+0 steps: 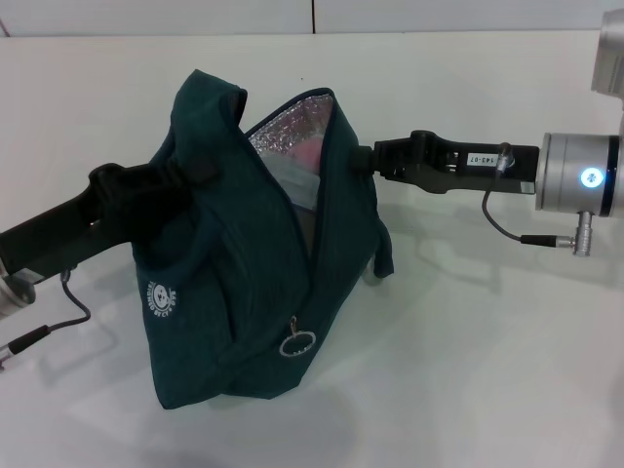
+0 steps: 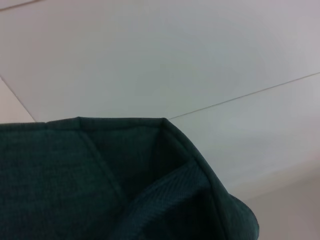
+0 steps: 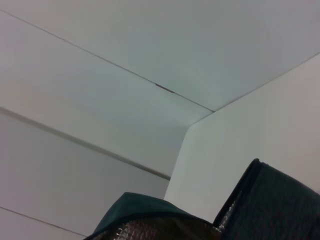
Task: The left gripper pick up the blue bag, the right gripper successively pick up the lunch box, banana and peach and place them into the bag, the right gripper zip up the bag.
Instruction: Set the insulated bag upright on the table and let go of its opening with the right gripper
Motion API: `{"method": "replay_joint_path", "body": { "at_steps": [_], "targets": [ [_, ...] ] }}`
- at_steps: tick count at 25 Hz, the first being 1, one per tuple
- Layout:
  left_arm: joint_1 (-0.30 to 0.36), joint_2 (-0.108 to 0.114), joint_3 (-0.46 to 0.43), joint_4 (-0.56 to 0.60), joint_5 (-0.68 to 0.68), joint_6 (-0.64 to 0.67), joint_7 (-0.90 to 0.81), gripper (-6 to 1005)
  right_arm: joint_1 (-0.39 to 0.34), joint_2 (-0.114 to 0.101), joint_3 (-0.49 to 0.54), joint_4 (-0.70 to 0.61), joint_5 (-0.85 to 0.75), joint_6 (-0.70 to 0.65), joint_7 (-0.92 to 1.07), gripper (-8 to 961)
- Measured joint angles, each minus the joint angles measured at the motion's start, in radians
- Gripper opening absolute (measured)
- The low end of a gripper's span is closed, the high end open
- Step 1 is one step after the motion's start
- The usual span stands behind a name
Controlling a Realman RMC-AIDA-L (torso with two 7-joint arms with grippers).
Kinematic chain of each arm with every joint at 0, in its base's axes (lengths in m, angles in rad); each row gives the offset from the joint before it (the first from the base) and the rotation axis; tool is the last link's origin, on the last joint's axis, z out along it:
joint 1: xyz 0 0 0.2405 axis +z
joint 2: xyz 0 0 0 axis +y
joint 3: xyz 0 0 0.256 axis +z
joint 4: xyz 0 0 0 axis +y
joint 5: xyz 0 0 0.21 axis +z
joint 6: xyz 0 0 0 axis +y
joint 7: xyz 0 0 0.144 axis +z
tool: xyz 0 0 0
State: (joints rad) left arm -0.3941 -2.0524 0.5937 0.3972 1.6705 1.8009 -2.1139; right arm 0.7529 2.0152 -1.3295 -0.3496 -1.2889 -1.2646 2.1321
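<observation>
The blue bag (image 1: 224, 273) stands on the white table, held up at its left top by my left gripper (image 1: 190, 168), which is shut on the fabric. The bag's mouth gapes, showing the silver foil lining (image 1: 288, 132). Inside, a pink patch of the peach (image 1: 308, 153) and a grey-blue edge of the lunch box (image 1: 292, 183) show. The banana is hidden. My right gripper (image 1: 363, 158) reaches in from the right and touches the bag's right zipper edge near the top. The zipper's ring pull (image 1: 297, 343) hangs low on the front. Bag fabric also shows in the left wrist view (image 2: 75, 175) and the right wrist view (image 3: 280, 200).
The white table (image 1: 487, 370) spreads around the bag. A loop handle (image 1: 383, 258) hangs down the bag's right side. The round white logo (image 1: 163, 300) is on the bag's left face. A seam in the wall runs behind the table (image 1: 313, 15).
</observation>
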Motion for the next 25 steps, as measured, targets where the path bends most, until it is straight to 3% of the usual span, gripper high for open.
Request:
{"method": "replay_joint_path", "body": {
  "at_steps": [3, 11, 17, 22, 25],
  "targets": [
    [0.001, 0.000, 0.000, 0.000, 0.001, 0.000, 0.000, 37, -0.002, 0.001, 0.000, 0.000, 0.000, 0.001, -0.006, 116],
    [0.005, 0.000, 0.000, 0.000, 0.006, 0.000, 0.006, 37, -0.036, 0.002, 0.019, -0.001, 0.011, -0.020, -0.008, 26],
    [0.008, 0.000, 0.000, 0.000, 0.006, -0.001, 0.008, 37, -0.112, 0.000, 0.072, 0.001, 0.021, -0.082, -0.005, 31],
    [0.007, 0.000, 0.000, 0.000, 0.006, -0.002, 0.008, 37, -0.150, 0.008, 0.080, 0.003, 0.025, -0.138, -0.019, 134],
    [0.005, 0.000, 0.000, 0.000, 0.006, -0.003, 0.008, 37, -0.150, 0.013, 0.065, 0.018, 0.025, -0.150, -0.025, 246]
  ]
}}
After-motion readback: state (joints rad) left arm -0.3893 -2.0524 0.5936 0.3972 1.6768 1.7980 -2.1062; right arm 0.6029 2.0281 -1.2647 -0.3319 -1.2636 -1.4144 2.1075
